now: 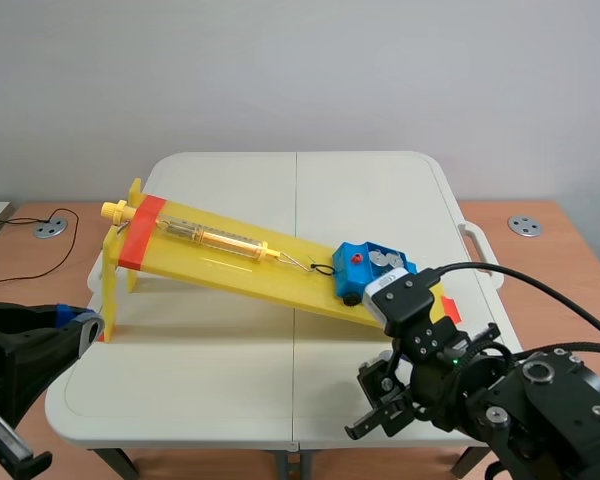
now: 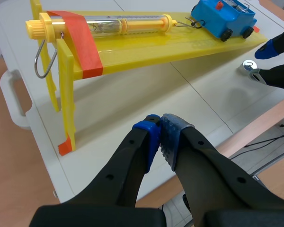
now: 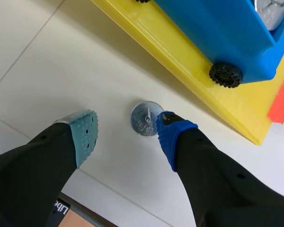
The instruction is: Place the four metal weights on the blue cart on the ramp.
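Observation:
A blue cart [image 1: 363, 266] sits at the low end of the yellow ramp [image 1: 220, 268], with round metal weights [image 1: 384, 262] in its tray. In the right wrist view one more metal weight [image 3: 144, 118] lies flat on the white table. It is between the open fingers of my right gripper [image 3: 128, 130], close to the blue pad [image 3: 169, 131]. The cart [image 3: 217, 33] and the ramp edge [image 3: 180, 61] are just ahead of it. My left gripper [image 2: 161, 137] is shut on nothing, off the table's near left corner. From there the cart [image 2: 225, 19] and the loose weight [image 2: 250, 66] are far off.
A clear spring scale [image 1: 215, 238] lies along the ramp, hooked to the cart by a wire. Orange tape [image 1: 140, 232] wraps the high end. The white folding table [image 1: 230, 385] has a handle [image 1: 480, 245] on its right side. A wooden desk [image 1: 555, 230] lies beyond.

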Available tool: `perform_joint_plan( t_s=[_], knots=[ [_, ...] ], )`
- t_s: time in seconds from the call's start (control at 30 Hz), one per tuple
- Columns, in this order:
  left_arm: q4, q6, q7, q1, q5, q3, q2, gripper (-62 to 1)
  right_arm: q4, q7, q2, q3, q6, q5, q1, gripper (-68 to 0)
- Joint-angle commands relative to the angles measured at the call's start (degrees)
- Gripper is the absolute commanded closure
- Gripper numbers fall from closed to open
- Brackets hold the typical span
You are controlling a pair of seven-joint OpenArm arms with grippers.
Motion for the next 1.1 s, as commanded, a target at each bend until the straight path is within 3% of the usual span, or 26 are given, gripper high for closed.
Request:
perform_joint_plan(
  t_s=[0.0, 0.4, 0.57, 1.07],
  knots=[
    [4.6, -1.8, -5.9, -0.6, -3.4, -0.5, 0.2, -2.7, 2.4, 5.9, 0.0, 0.5, -2.6, 1.7, 4.0, -29.1],
    [4.6, -1.8, -5.9, -0.6, -3.4, -0.5, 0.3, -2.7, 0.0, 7.1, 0.0, 0.5, -1.9, 3.2, 6.4, -29.1],
    [4.6, -1.8, -5.9, -0.6, -3.4, -0.5, 0.3, -2.7, -0.1, 7.4, 0.0, 0.5, -0.2, 4.5, 6.9, -29.0],
    [4.6, -1.8, -5.9, -0.6, -3.4, -0.5, 0.3, -2.7, -2.8, 9.5, -1.8, 0.5, 0.0, 4.5, 8.1, -29.0]
  ],
)
